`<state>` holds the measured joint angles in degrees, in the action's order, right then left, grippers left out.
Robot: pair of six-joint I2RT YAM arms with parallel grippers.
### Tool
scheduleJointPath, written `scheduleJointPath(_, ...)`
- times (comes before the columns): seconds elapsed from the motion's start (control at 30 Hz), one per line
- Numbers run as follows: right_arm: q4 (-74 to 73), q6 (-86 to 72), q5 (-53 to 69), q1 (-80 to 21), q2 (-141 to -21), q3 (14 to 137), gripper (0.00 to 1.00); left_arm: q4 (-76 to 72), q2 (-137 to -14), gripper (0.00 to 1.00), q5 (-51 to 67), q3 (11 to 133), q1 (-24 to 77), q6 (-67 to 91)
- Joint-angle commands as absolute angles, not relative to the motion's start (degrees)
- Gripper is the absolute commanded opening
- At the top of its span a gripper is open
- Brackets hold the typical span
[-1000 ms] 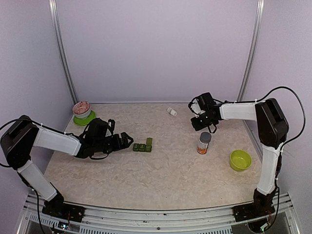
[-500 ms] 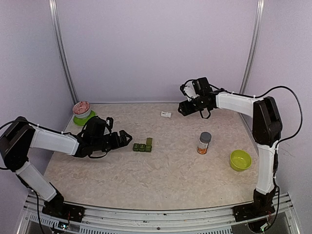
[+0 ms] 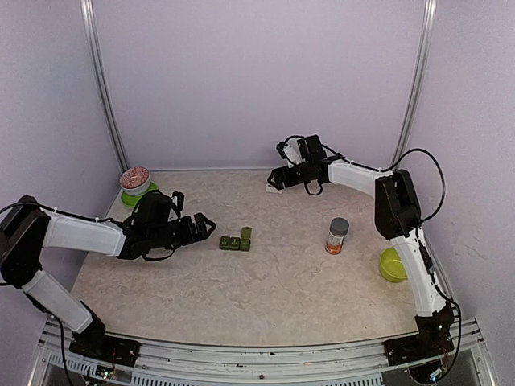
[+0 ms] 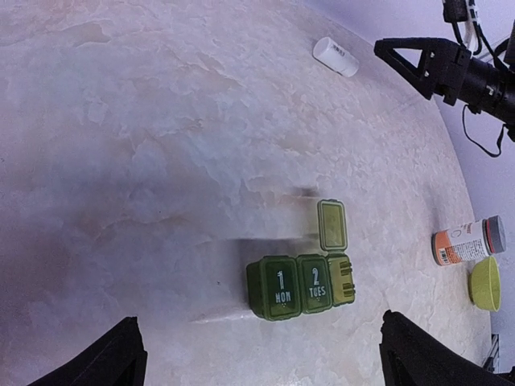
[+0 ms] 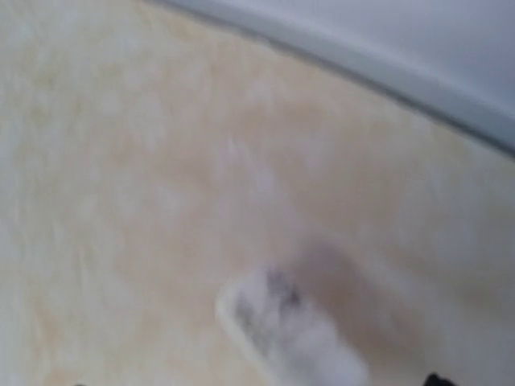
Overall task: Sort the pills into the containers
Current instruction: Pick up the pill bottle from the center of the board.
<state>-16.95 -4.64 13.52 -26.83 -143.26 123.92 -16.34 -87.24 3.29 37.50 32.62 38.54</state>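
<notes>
1. The containers point(image 4: 302, 283) are a dark green strip of three little boxes. They sit on the tabletop point(image 3: 273, 289), well to the left of the orange pill bottle point(image 3: 337, 236).
2. Two of the boxes are closed. Their tops say "1 MON" and "2 TUES".
3. The box at the end nearest the pill bottle has its lid point(image 4: 332, 225) flipped open. I cannot tell what is inside it.
4. The left hand point(image 3: 205, 228) is even farther left of the pill bottle, past the containers. Its fingers are spread wide and it holds nothing.
5. The right hand point(image 3: 278, 178) is behind the pill bottle and to its left. Its fingers look spread apart and it holds nothing. A small white bottle point(image 3: 273, 189) lies on its side just under it.
6. A lime-green bowl point(image 3: 393, 265) sits near the pill bottle, on its right.
</notes>
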Motion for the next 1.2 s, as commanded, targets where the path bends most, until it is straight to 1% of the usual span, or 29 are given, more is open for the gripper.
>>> scheduleJointPath(0.0, -12.9, -7.7, 16.6, -26.2, -149.0, 131.9, 0.90, -13.7, -83.6, 0.99, 1.7, 36.3, 32.8, 37.8)
scheduleJointPath(0.3, -7.1, -8.8, 26.3, -25.0, -153.7, 130.7, 0.90, -13.0, -79.2, 0.99, 0.0, 32.7, 32.9, 38.0)
scheduleJointPath(0.53, -7.0, -6.1, 29.0, -24.6, -154.9, 130.5, 0.90, -12.5, -78.1, 0.99, -0.6, 30.6, 32.8, 38.1)
scheduleJointPath(0.8, -7.2, -7.9, 26.8, -24.4, -154.7, 130.5, 0.91, -13.2, -78.7, 0.99, -0.5, 30.3, 32.9, 38.4)
scheduleJointPath(0.9, -8.0, -9.2, 23.1, -24.6, -155.1, 130.5, 0.90, -13.5, -79.3, 0.99, -0.4, 30.4, 32.9, 38.6)
scheduleJointPath(1.17, -11.6, -9.0, 16.6, -25.8, -153.2, 128.7, 0.82, -14.3, -80.5, 0.99, 0.0, 30.5, 33.0, 38.8)
